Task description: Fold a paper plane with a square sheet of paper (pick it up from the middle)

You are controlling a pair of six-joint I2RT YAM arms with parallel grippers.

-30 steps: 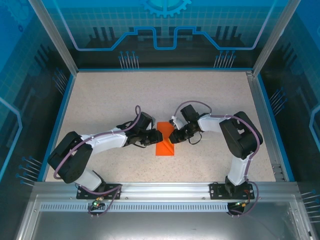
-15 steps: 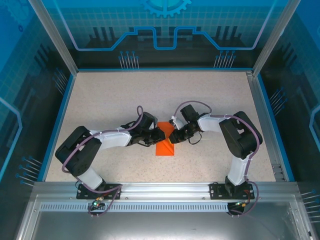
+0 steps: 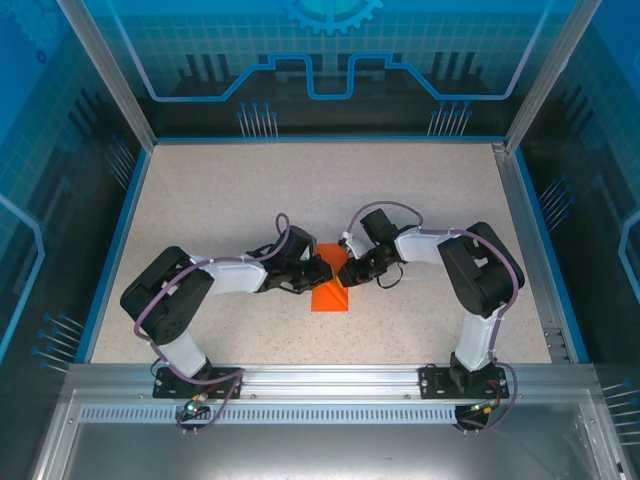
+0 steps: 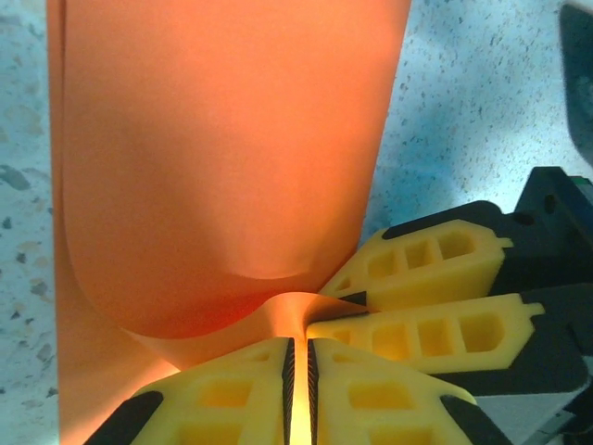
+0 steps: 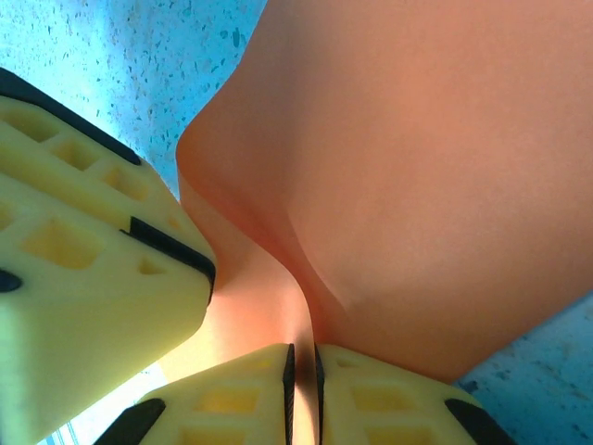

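Table (image 3: 220,200) centre: L gripper (image 4: 299,348), in from 9 o'clock, has just nipped shut on raised middle of square sheet of paper (image 3: 331,294). R gripper (image 5: 301,357), at 3 o'clock, stays pinched on same hump. Both grips set, so mid-sheet lift prob. next.

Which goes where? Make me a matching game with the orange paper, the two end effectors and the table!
Things:
1. thin bright orange paper sheet
2. left yellow-fingered end effector
3. right yellow-fingered end effector
4. speckled beige flat table

Places and states:
A. lies under everything
B. pinches the paper's right side
C. curls up where pinched
D. pinches the paper's left side

Pairs: 1-C, 2-D, 3-B, 4-A.
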